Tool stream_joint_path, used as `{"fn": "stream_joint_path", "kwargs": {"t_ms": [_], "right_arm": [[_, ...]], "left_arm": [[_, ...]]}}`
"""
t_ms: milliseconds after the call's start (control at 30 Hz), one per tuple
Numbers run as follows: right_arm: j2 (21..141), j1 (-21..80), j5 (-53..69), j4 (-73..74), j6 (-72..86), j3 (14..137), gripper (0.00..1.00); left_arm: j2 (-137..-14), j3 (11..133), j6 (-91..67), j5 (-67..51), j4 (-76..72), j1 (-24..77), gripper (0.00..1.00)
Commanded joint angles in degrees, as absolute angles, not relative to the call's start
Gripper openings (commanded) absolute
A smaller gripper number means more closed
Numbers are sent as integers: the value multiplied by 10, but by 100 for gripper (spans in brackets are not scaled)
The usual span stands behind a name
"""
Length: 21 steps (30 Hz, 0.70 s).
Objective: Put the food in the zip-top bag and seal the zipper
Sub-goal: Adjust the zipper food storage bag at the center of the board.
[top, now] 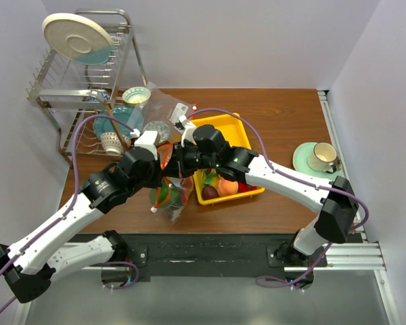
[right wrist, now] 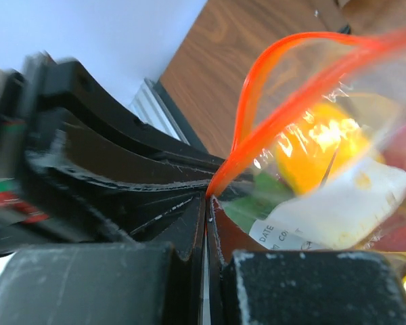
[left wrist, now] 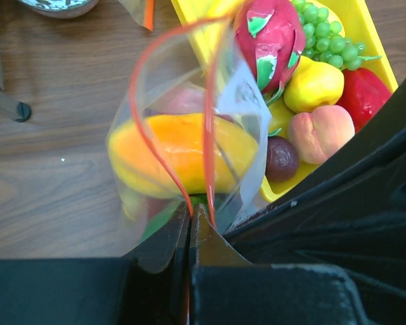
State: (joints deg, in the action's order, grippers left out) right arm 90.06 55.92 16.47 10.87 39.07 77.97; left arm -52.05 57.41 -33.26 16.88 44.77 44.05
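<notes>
The zip-top bag (top: 169,196) hangs between both grippers above the table, with an orange mango (left wrist: 183,152) and green and red food inside. Its orange-red zipper (left wrist: 145,135) stands open in a loop, also in the right wrist view (right wrist: 271,81). My left gripper (left wrist: 190,211) is shut on the zipper at one end of the mouth. My right gripper (right wrist: 208,198) is shut on the zipper at the same end, close against the left one. More food lies in the yellow tray (top: 240,132): dragon fruit (left wrist: 271,37), grapes (left wrist: 328,34), a peach (left wrist: 321,132).
A dish rack (top: 78,88) with plates and bowls stands at the back left. A second clear bag (top: 166,101) lies to the left of the tray. A cup on a green saucer (top: 318,157) sits at the right edge.
</notes>
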Motion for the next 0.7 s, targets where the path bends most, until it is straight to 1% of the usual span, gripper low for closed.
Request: {"fn": "stream_joint_path", "kwargs": {"t_ms": [0,100,200,333,433,467,567,600,667], "right_arm": [[875,566,154,70,403,776,0],[855,563,93,112,377,774,0],[828,557,61,123,371,753,0],[797,549,29,113,379,717,0],[793,548,21,112,381,709,0],[795,548,19,111,382,709,0],[800,548,14,112,385,708,0],[802,548,11,112,386,707,0],[802,548,8,111,390,703,0]], "left_arm": [[-523,606,-344,153,383,444,0],[-517,613,-337,181,392,443,0],[-521,611,-332,192,400,444,0],[-520,599,-330,171,386,443,0],[-513,602,-322,155,370,444,0],[-514,606,-320,152,371,443,1],[-522,624,-308,139,382,444,19],[-525,628,-300,134,387,443,28],[-524,632,-293,113,395,443,36]]}}
